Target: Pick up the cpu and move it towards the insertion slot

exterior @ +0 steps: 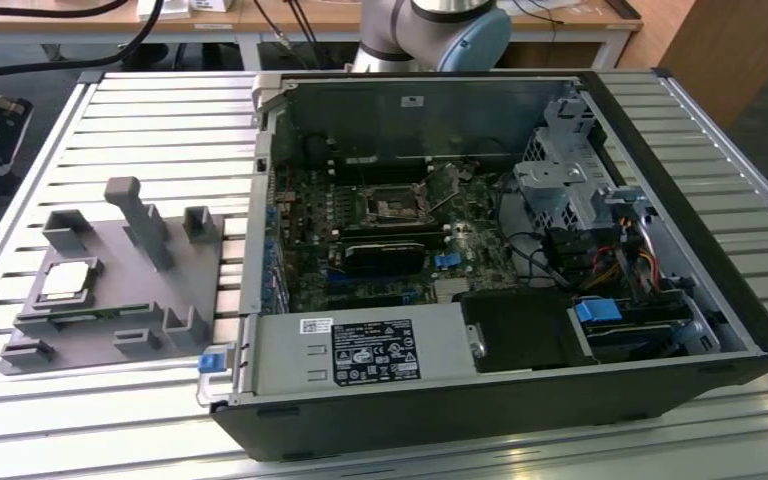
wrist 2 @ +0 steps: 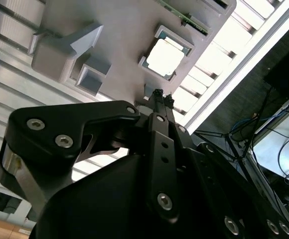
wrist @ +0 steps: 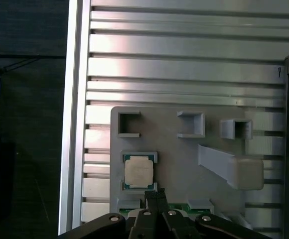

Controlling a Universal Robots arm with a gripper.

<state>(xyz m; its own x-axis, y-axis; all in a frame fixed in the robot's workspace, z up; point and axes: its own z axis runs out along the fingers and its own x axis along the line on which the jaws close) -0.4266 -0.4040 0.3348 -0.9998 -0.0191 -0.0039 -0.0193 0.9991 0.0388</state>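
The gripper (wrist: 154, 194), its fingers pressed together with nothing between them, hangs over the grey holder plate (wrist: 182, 162), near the cpu (wrist: 139, 172) lying in its pocket.

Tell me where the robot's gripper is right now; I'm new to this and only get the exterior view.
Observer: In both wrist views the gripper hangs above the grey holder, its tips close to the cpu lying there.
Operator: Has it grabbed the chip?
Observer: No. In the second wrist view its fingers are shut together with nothing between them.
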